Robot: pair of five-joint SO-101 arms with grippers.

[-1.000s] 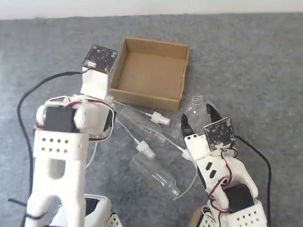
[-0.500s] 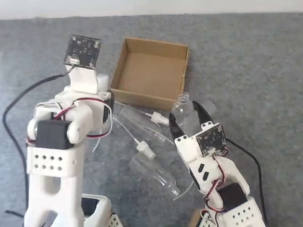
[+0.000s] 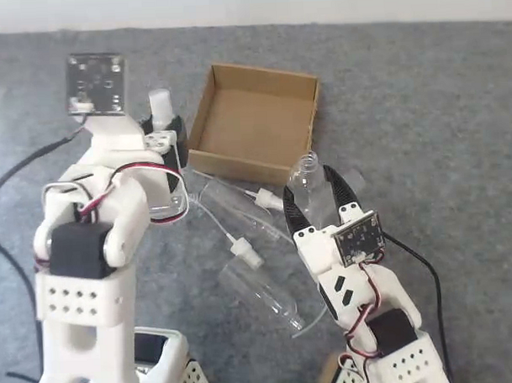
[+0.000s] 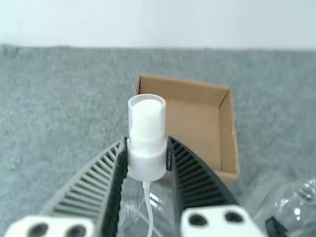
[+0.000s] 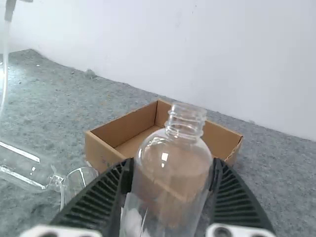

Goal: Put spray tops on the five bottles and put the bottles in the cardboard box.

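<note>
Clear bottle (image 5: 173, 153): upright with its open neck up, pinched at the shoulders by the right pincer (image 3: 311, 189), just in front of the box's near corner.
White spray top (image 4: 146, 138): clamped in the left pincer (image 3: 163, 127), tube hanging straight down.
Gap: the top is well apart from the bottle, off to its left and farther back. I'd guess the left arm does the travelling.
Cardboard box (image 3: 247, 167): open side up, beyond both.
Writing: nothing readable.

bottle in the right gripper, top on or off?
Off. The clear bottle shows a bare threaded neck; the spray top sits in the left gripper.
</note>
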